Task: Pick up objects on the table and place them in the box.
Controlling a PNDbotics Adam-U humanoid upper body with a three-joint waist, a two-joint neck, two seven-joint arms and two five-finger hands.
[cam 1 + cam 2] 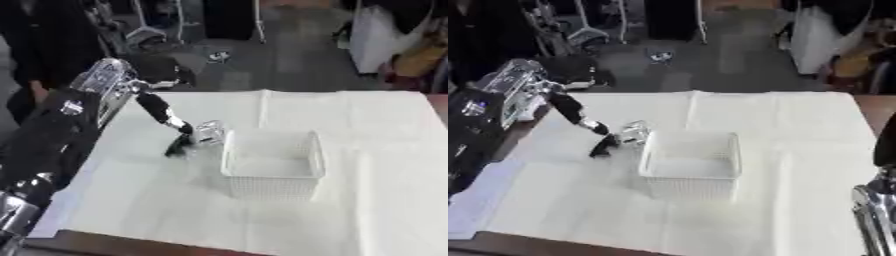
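The left robot hand point(179, 145) pinches a small clear object point(210, 132) at the white box's point(273, 165) ten o'clock corner; lift it clear of the rim, move toward three o'clock, release inside above the worktop point(157, 200)

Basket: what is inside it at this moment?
The white basket looks empty; only its pale floor shows. The near wall hides a strip of floor. The left hand holds a clear object outside it.
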